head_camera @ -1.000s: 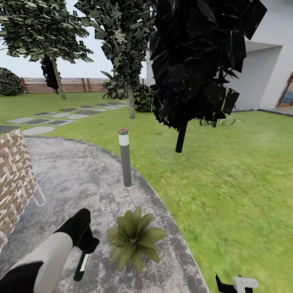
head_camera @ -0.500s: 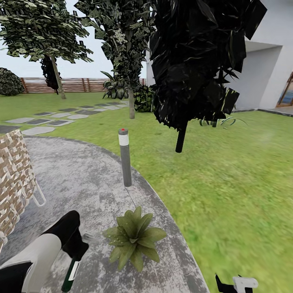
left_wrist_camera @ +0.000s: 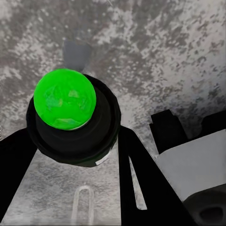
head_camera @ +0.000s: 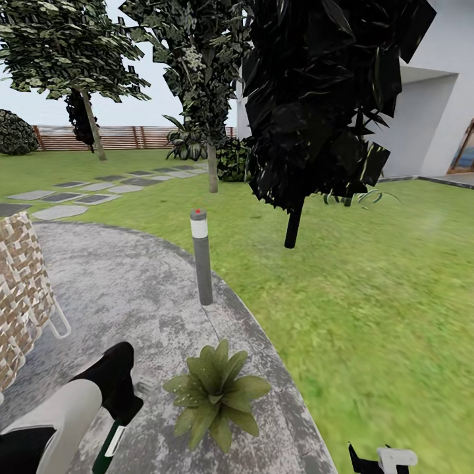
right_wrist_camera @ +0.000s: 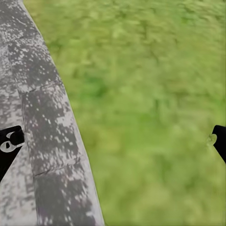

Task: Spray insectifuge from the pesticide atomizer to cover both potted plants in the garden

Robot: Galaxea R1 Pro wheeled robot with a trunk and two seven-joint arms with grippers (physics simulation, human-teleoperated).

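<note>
My left hand [head_camera: 117,413] is clamped on the pesticide atomizer [head_camera: 108,442], which hangs label-out over the patio [head_camera: 131,289], just beside the potted plant [head_camera: 214,393] on the side away from the lawn [head_camera: 368,316]. Beyond the plant stands the bollard lamp [head_camera: 201,257]. My right hand [right_wrist_camera: 113,141] spreads wide above the patio's edge.
</note>
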